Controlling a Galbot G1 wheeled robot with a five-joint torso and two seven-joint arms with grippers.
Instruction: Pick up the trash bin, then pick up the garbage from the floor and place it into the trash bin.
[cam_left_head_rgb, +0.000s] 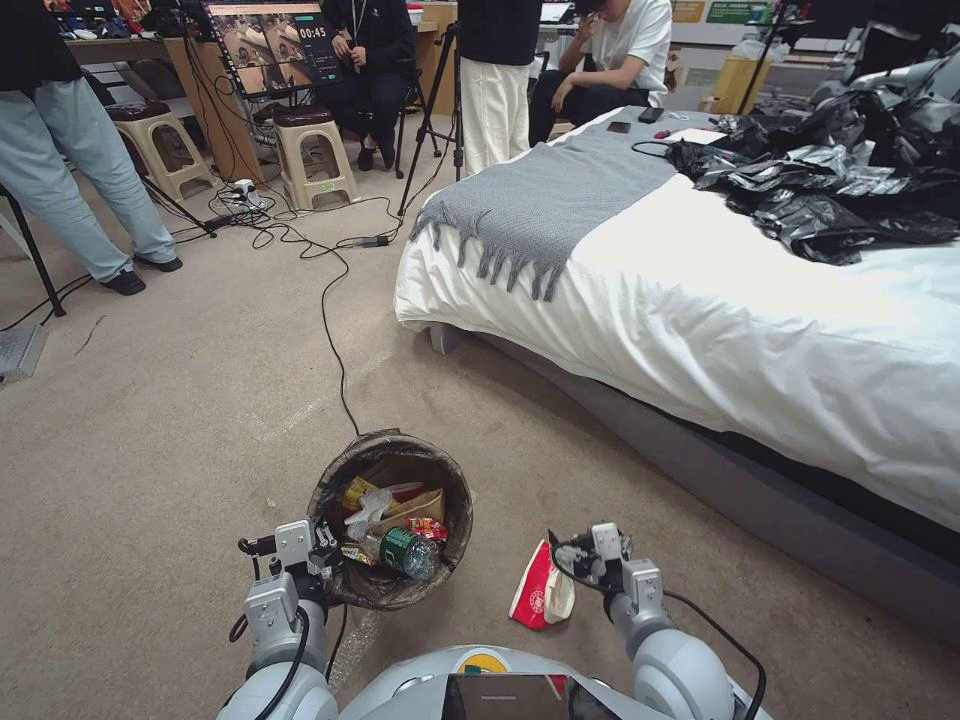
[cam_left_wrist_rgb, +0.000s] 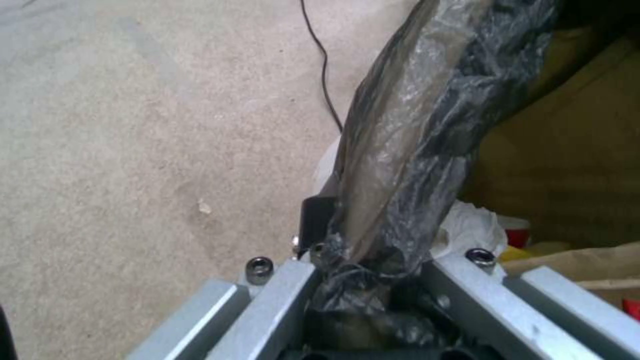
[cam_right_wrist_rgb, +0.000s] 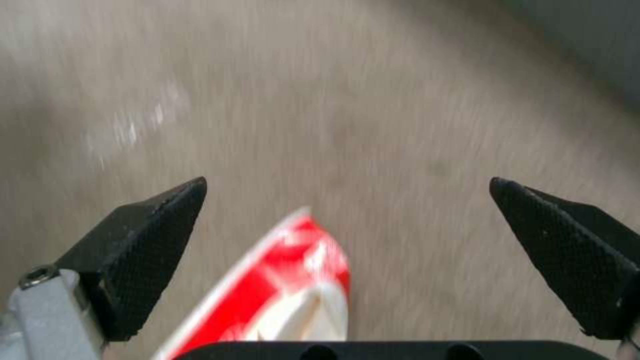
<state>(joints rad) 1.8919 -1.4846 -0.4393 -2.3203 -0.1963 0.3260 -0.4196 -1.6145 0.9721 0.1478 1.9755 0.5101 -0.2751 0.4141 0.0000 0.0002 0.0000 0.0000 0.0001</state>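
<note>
The trash bin (cam_left_head_rgb: 392, 455), a round bucket lined with a dark bag, stands on the carpet just ahead of me. Inside lie a green-labelled bottle (cam_left_head_rgb: 408, 551), red and yellow wrappers, tan paper and white tissue. My left gripper (cam_left_head_rgb: 322, 562) is shut on the bin's near-left rim. In the left wrist view the bag-covered rim (cam_left_wrist_rgb: 400, 165) runs up out of that gripper (cam_left_wrist_rgb: 365, 257). A red and white piece of garbage (cam_left_head_rgb: 540, 598) lies on the floor right of the bin. My right gripper (cam_left_head_rgb: 568, 552) hangs open just above it. The right wrist view shows the wrapper (cam_right_wrist_rgb: 280, 285) between the spread fingertips (cam_right_wrist_rgb: 160, 220).
A bed (cam_left_head_rgb: 720, 310) with a white cover, a grey throw and a heap of black plastic bags (cam_left_head_rgb: 850, 190) fills the right side. A black cable (cam_left_head_rgb: 335, 340) runs across the carpet toward the bin. Stools, a tripod and people stand at the back.
</note>
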